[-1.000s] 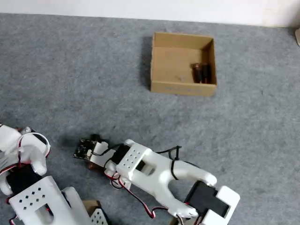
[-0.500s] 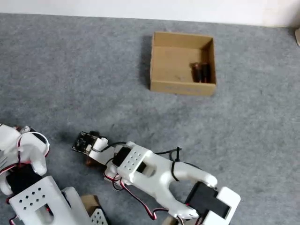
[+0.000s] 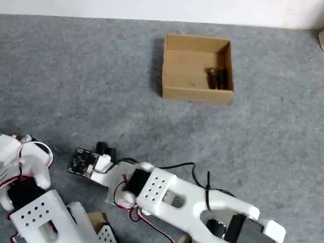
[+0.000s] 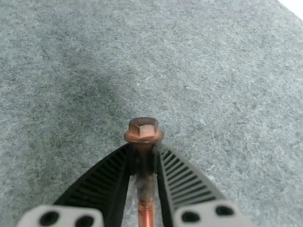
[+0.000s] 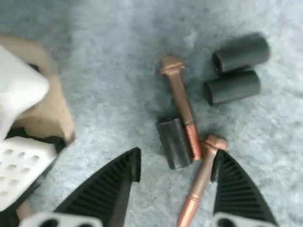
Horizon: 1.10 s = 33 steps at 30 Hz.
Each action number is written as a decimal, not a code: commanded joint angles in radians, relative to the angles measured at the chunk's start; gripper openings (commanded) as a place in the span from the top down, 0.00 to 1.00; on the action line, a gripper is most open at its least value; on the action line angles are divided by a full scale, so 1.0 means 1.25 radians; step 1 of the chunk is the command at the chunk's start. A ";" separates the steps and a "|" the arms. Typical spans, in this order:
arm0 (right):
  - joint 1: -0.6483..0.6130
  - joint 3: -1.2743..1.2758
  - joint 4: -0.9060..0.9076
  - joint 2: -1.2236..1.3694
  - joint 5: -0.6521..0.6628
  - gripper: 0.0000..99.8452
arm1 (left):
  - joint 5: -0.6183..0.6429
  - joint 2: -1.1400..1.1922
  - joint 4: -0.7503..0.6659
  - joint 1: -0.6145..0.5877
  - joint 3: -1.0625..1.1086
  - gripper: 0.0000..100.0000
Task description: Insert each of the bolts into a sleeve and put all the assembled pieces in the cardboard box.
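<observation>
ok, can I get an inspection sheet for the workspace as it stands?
Surface: grey carpet, flat.
Job's things: cardboard box holds two dark pieces; two loose bolts and three sleeves lie on the carpet; one more bolt is gripped.
Clutter: tan piece by the arms, cannot tell what.
Grippers: left gripper shut on the bolt; right gripper open over the loose parts.
Cables: red, white and black wires along the right arm.
Surroundings: white wall behind.
</observation>
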 commanded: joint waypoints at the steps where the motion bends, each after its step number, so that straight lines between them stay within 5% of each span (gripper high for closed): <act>1: -0.009 -0.002 -0.009 0.018 -0.002 0.77 | -0.004 -0.014 -0.023 -0.007 -0.010 1.00; 15: 0.004 -0.029 -0.110 0.260 0.059 0.77 | -0.005 -0.014 -0.023 -0.008 -0.009 1.00; 20: 0.004 -0.029 -0.110 0.260 0.124 1.00 | -0.005 -0.014 -0.023 -0.008 -0.009 1.00; 33: 0.050 -0.029 -0.104 0.252 0.086 1.00 | -0.005 -0.014 -0.022 -0.006 -0.008 1.00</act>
